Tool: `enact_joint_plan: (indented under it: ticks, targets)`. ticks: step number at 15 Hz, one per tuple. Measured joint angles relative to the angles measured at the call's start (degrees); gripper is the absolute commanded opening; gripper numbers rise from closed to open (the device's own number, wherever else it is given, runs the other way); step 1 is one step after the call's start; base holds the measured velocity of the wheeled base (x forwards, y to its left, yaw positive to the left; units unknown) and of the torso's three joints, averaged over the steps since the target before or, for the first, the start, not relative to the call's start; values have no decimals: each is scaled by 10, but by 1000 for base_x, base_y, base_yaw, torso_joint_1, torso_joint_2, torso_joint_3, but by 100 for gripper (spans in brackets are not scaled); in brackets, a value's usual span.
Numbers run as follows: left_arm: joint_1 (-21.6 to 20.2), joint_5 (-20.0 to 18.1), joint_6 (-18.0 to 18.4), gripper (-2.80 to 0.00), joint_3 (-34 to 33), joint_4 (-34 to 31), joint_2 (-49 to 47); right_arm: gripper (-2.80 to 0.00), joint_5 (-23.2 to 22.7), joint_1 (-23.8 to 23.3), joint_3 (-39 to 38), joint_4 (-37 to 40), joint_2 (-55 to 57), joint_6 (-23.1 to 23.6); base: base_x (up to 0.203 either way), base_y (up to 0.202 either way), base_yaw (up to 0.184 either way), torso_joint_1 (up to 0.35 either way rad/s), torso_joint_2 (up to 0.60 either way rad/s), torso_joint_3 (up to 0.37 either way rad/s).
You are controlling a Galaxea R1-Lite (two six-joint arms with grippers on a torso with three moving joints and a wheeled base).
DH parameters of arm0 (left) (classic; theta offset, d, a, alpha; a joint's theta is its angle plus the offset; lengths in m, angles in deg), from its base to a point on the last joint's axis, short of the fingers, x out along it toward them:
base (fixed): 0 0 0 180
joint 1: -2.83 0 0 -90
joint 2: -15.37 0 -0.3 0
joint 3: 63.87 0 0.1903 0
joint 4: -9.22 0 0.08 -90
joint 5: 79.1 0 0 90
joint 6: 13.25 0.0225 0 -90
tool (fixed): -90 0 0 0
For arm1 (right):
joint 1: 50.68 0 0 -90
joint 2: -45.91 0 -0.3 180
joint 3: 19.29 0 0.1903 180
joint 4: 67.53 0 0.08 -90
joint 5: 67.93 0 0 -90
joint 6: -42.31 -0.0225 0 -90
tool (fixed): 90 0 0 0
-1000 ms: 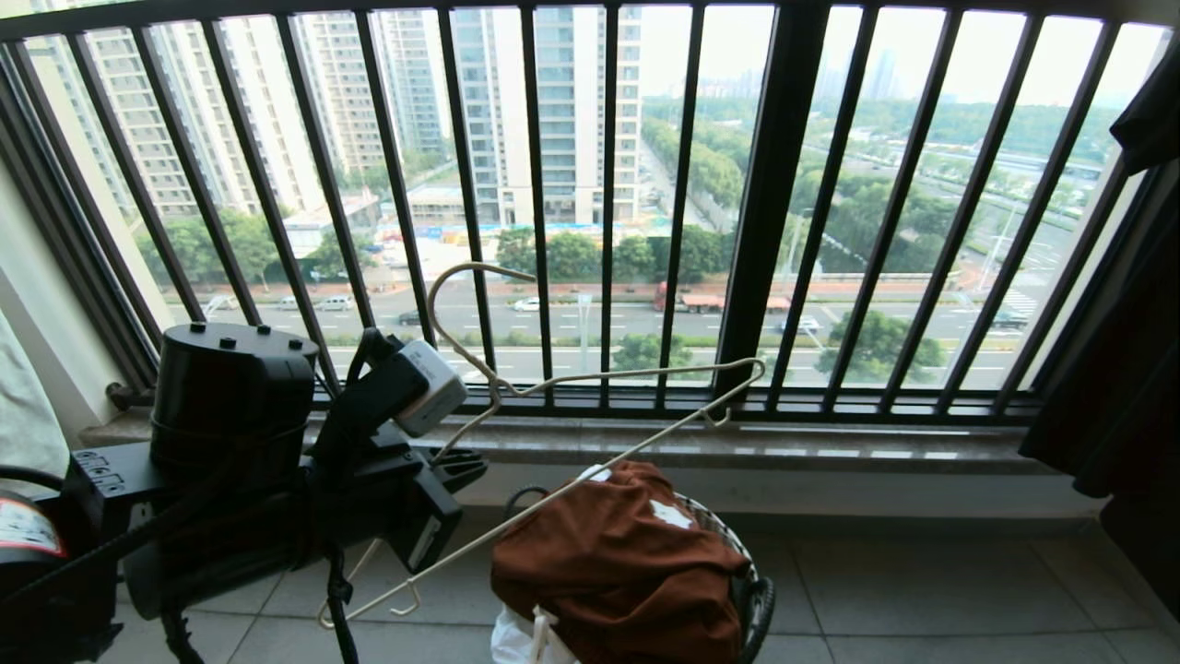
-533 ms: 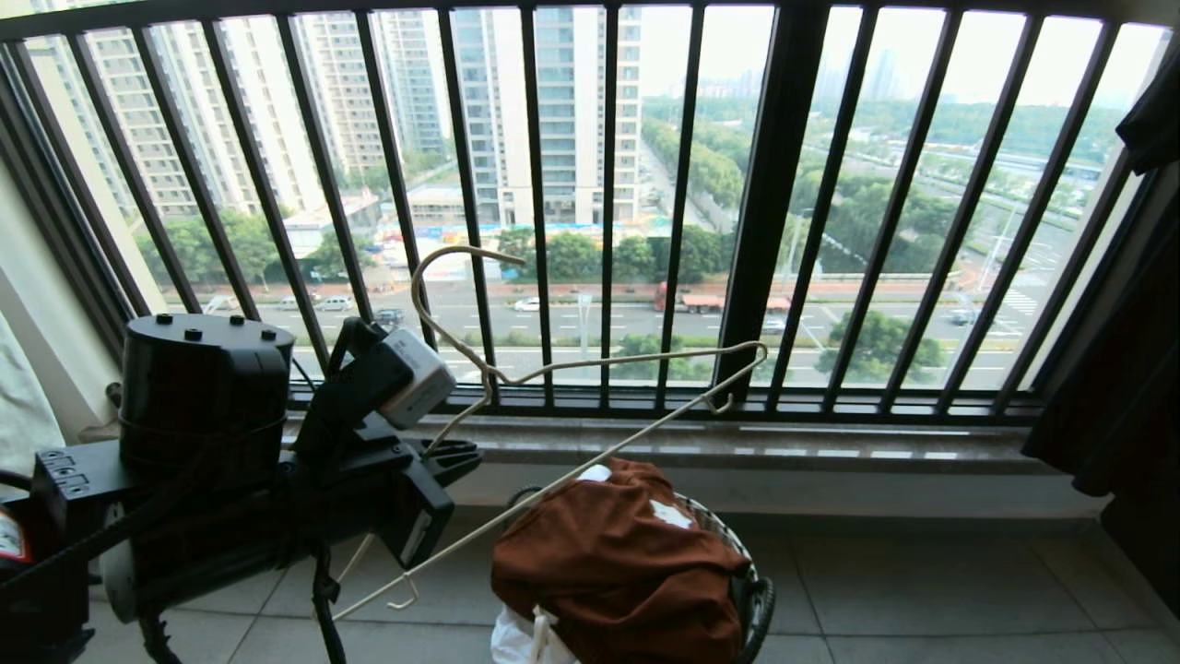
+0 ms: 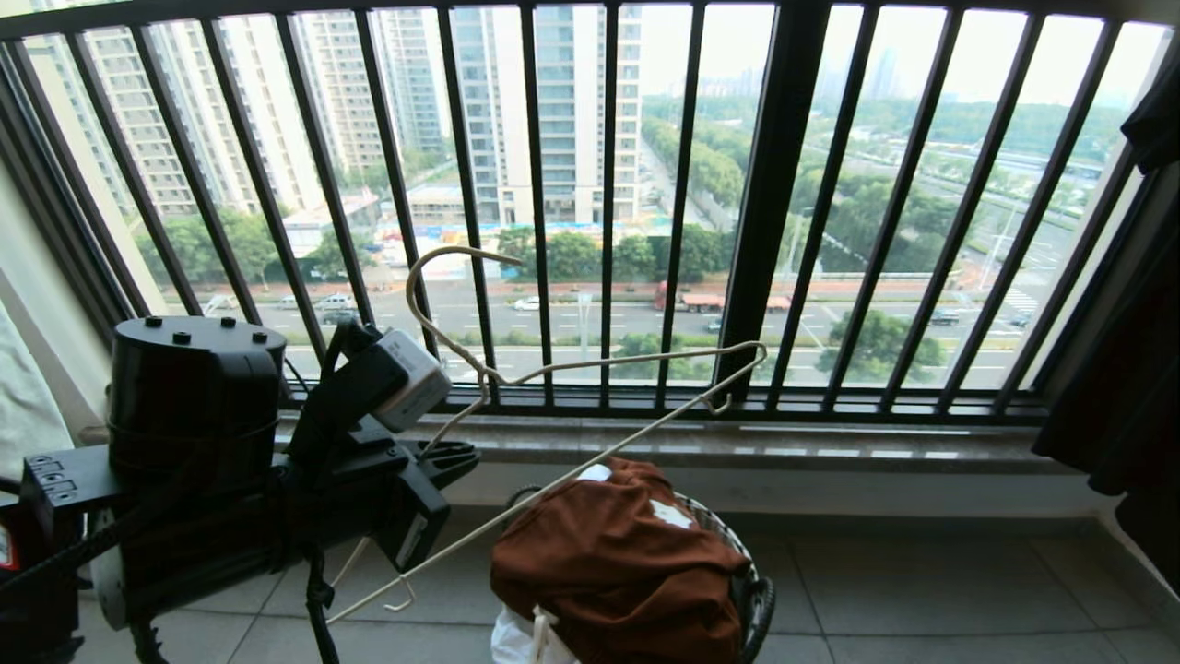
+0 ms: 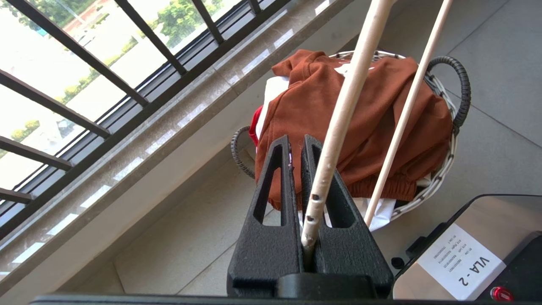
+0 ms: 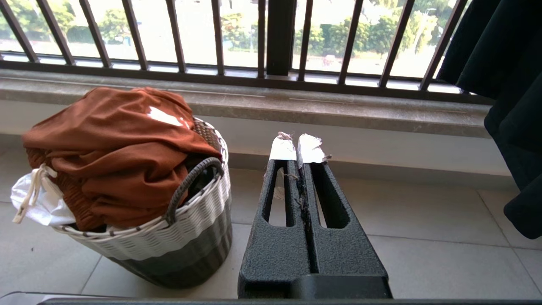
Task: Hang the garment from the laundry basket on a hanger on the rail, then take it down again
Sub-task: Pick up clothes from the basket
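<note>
Balcony railing (image 3: 774, 212) ahead. Below it, basket (image 5: 169, 237) piled with shorts (image 3: 618, 563). Left gripper (image 4: 296, 146) clamped on hanger (image 3: 590, 369), held over the basket. Right gripper (image 5: 296, 148) pinched shut, empty, parked beside the basket. Risk: thin wire pivoting or slipping in the narrow pinch, snagging the shorts.

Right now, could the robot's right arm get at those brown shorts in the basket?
Probably yes. The right gripper is shut and empty beside the basket, with only bare floor between. The shorts lie heaped on top, uncovered.
</note>
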Motion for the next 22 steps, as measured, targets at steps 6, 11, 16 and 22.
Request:
enact_joint_plan:
  ticks: [6, 11, 16, 22]
  targets:
    - [0, 1, 3, -280, -2, 1, -3, -280, 0, 0, 0, 0, 0, 0, 0, 0, 0, 0, 4, -190]
    - [0, 1, 2, -280, -2, 27, -8, -280, 0, 0, 0, 0, 0, 0, 0, 0, 0, 3, 2, -200]
    - [0, 1, 3, -280, -11, 60, -20, -280, 0, 0, 0, 0, 0, 0, 0, 0, 0, 3, 1, -201]
    - [0, 1, 1, -280, -10, 61, -19, -280, 0, 0, 0, 0, 0, 0, 0, 0, 0, 6, 3, -197]
